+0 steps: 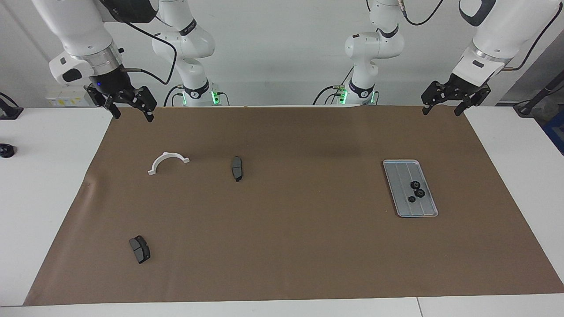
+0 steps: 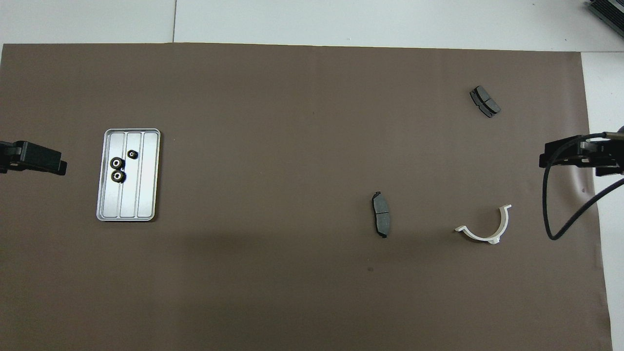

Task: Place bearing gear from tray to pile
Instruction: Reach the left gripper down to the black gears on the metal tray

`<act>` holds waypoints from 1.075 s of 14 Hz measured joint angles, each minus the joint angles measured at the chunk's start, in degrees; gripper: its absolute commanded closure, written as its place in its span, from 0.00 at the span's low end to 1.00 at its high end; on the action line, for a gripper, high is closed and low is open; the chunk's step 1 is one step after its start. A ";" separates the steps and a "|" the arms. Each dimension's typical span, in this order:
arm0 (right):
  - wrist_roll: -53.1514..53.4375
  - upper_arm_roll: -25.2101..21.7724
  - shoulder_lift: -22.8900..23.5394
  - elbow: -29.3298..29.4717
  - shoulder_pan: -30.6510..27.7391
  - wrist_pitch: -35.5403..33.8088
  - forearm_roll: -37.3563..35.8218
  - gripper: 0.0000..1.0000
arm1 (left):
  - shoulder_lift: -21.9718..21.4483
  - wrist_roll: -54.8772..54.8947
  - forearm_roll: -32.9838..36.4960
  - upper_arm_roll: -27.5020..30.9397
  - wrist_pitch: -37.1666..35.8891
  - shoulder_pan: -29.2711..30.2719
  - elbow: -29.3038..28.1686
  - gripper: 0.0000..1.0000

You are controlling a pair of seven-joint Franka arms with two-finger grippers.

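1. Three black bearing gears (image 1: pixel 416 190) lie close together in the grey metal tray (image 1: pixel 402 169), which we find flat on the brown mat (image 1: pixel 282 229) toward the left arm's end of the table (image 1: pixel 44 198).
2. Two of the gears touch or nearly touch; the third, smaller one (image 2: pixel 132 154) sits just beside them, a little farther from the robots.
3. We see the left gripper (image 1: pixel 443 108) raised over the mat's left end, well apart from the tray, its jaws spread wide and holding nothing.
4. We see the right gripper (image 1: pixel 133 111) raised over the middle of the mat's other end, jaws likewise wide apart and empty.
5. Toward the right arm's end lie a white curved bracket (image 1: pixel 168 162) and two dark brake pads, one (image 1: pixel 237 168) near the middle of the mat, one (image 1: pixel 139 249) farther from the robots.
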 measured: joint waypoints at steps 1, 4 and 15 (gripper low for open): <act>0.00 0.00 0.00 0.00 0.00 0.00 0.00 0.00 | -0.01 -0.09 0.00 0.05 0.00 0.01 0.00 0.00; 0.00 0.00 0.00 0.00 0.00 0.00 0.00 0.00 | -0.01 -0.15 0.00 -0.19 -0.02 -0.01 -0.02 0.00; 0.00 0.00 0.00 0.00 0.00 0.00 0.00 0.00 | 0.82 -0.20 0.00 -0.50 20.37 -0.04 -12.43 0.00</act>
